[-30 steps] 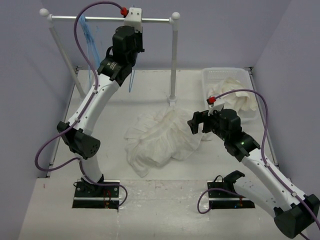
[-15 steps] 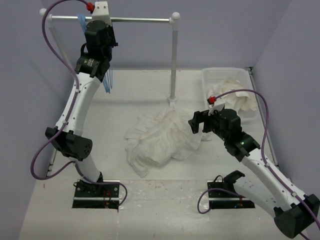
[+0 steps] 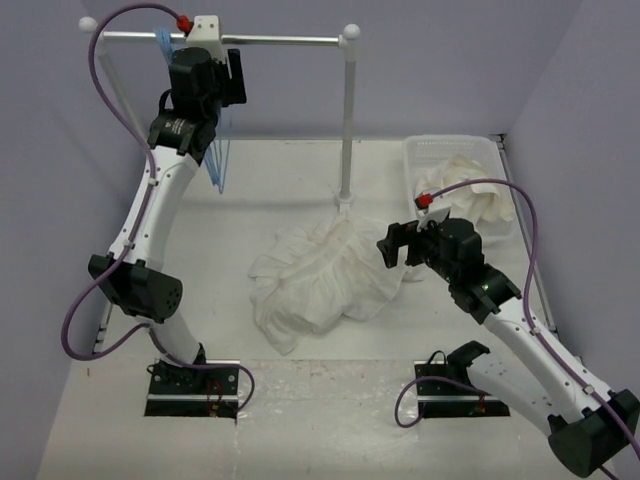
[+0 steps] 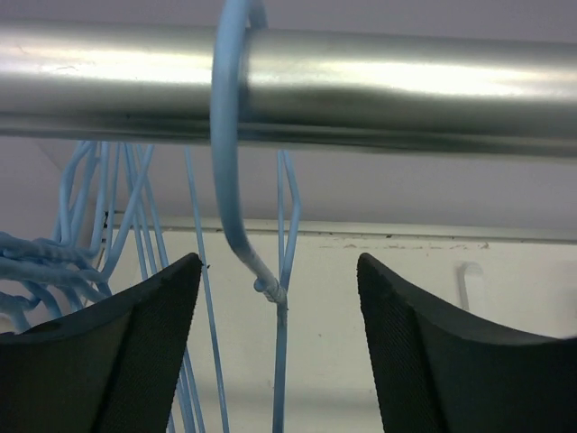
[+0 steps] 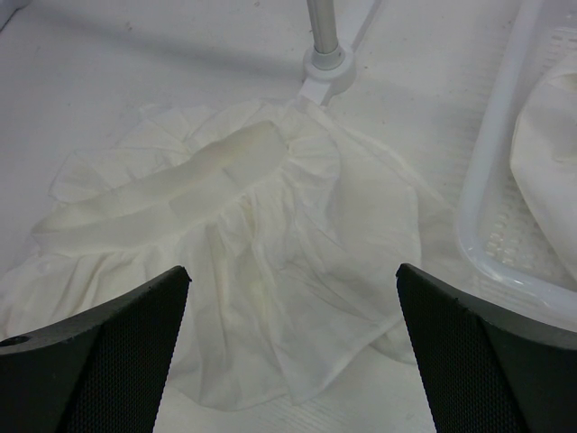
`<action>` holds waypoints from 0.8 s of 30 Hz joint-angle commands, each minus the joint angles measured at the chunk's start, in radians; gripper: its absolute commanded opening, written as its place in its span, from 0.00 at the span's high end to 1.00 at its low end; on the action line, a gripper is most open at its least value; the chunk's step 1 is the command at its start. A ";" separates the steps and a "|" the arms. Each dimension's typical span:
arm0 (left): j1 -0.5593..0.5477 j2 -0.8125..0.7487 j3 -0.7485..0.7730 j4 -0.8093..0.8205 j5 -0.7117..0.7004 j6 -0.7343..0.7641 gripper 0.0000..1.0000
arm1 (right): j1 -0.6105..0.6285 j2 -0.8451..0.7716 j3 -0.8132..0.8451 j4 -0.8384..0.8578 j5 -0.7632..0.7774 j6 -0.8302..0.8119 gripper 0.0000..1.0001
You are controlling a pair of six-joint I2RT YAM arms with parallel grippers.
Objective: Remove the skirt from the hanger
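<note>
The skirt [image 3: 320, 275], white and gathered, lies crumpled on the table; the right wrist view shows its waistband uppermost [image 5: 252, 234]. The light-blue hanger [image 3: 222, 158] is bare. Its hook [image 4: 225, 135] sits over the metal rail [image 4: 406, 86]. My left gripper [image 3: 222, 80] is up at the rail and open. Its jaws [image 4: 278, 271] stand on either side of the hanger's twisted neck and do not touch it. My right gripper [image 3: 395, 245] hovers wide open well above the skirt's right side [image 5: 293, 280], with nothing between its fingers.
Several more blue hangers [image 4: 81, 225] bunch at the rail's left end [image 3: 165, 45]. The rail's right post [image 3: 347, 120] stands just behind the skirt. A white plastic bin [image 3: 440, 142] at the back right holds an off-white cloth [image 3: 470, 190].
My left arm carried the hanger leftward along the rail, then its jaws opened and let go, leaving the hanger hooked on the rail. The right arm and the skirt have not moved.
</note>
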 commanded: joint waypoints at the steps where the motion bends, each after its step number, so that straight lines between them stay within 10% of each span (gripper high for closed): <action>1: 0.001 -0.075 0.022 -0.014 0.034 -0.012 0.22 | 0.000 -0.020 0.010 0.003 0.019 -0.009 0.01; 4: 0.000 -0.112 0.034 -0.052 0.093 -0.032 0.01 | 0.000 -0.028 0.016 -0.003 -0.001 -0.005 0.01; 11: 0.000 -0.253 0.000 -0.138 0.232 -0.056 0.00 | 0.000 -0.043 0.011 0.000 -0.012 -0.001 0.01; 19: 0.015 -0.372 -0.128 -0.322 -0.210 -0.076 0.00 | 0.000 -0.027 0.004 0.008 -0.036 -0.009 0.01; 24: 0.166 -0.394 -0.245 -0.374 -0.092 -0.121 0.00 | 0.000 -0.005 0.004 0.008 -0.044 -0.009 0.01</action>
